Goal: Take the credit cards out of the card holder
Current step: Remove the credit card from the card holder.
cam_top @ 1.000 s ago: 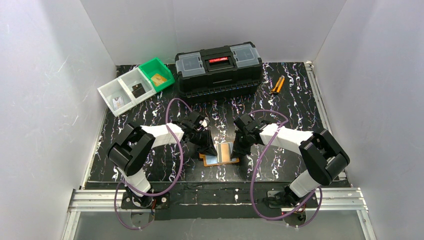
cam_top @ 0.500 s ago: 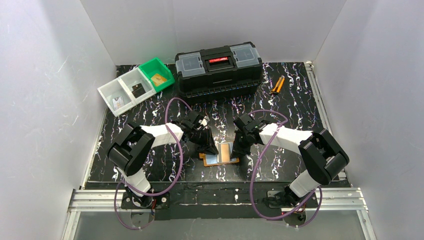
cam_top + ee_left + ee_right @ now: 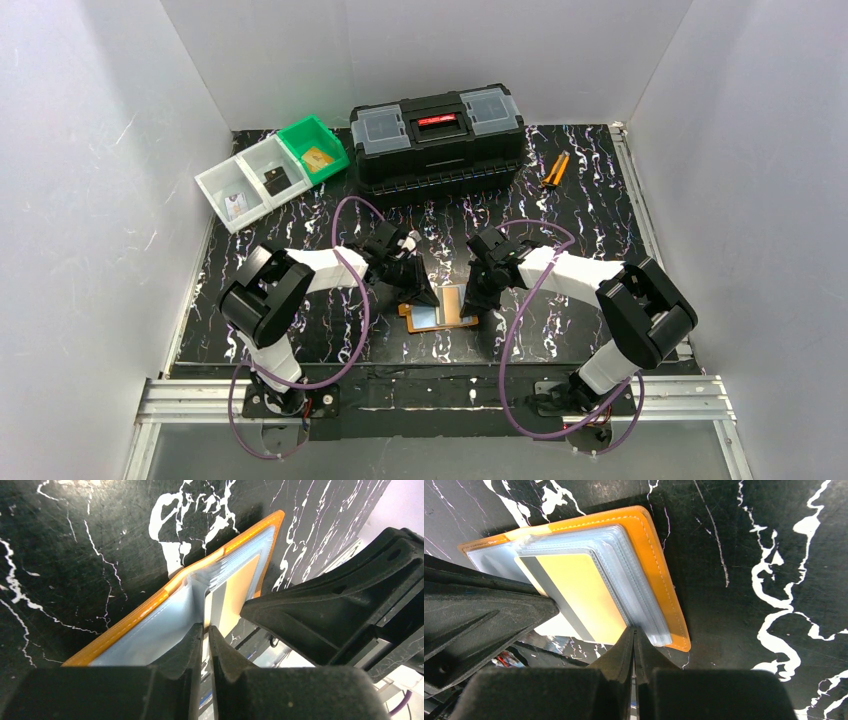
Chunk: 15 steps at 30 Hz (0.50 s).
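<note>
Two tools: the left tool (image 3: 418,290) and the right tool (image 3: 470,295) are both down low at the front middle of the surface (image 3: 600,220), facing each other across the card holder (image 3: 440,307).
Card holder: orange, lying open and flat on the surface between the two tools, with its stack of clear pockets (image 3: 646,607) facing up.
Gold card (image 3: 579,590): lies in the top clear pocket with a dark stripe along one long side. That striped side is turned to the left tool.
Left tool, state: the fingers are pressed almost together, with only a thin slit between them. The tips meet the card's striped edge, but I cannot tell whether the card sits in the slit.
Right tool, state: the fingers are fully together. The tip touches the near edge of the pockets, just beside the orange rim.
Back of the surface: a black toolbox (image 3: 437,135) stands in the middle, with orange-handled pliers (image 3: 555,170) to its right.
Back left: white bins (image 3: 248,183) and a green bin (image 3: 313,147) stand side by side, each holding a small flat piece.
</note>
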Available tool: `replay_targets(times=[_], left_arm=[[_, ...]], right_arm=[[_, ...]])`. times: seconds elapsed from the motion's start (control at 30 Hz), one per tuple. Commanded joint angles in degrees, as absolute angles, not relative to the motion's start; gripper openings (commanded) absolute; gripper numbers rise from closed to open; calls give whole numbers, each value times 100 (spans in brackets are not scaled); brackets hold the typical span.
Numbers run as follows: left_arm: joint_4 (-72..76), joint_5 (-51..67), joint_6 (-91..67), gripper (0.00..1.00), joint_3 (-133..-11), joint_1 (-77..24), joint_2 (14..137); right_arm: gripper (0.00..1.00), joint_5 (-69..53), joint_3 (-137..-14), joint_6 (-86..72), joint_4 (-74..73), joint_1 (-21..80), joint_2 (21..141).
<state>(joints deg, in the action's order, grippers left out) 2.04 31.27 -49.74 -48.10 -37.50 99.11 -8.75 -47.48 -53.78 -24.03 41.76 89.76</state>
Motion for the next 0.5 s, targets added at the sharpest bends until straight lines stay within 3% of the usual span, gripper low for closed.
replay_targets(times=[0.0,0.1,0.47], left_arm=[[528,3360,-5153,6,-4641,-3700,9928],[602,3389,-5202,0,-4560,-3662,9912],[729,3523,-5180,0,-4177,-3308,9727]], right_arm=[[6,-456,-4597,-5271,-2627,4245,9348],[6,-446,-4581,-5273,-2642,4245,9337],[6,-421,-4479,-5295,-2670,4236,9309]])
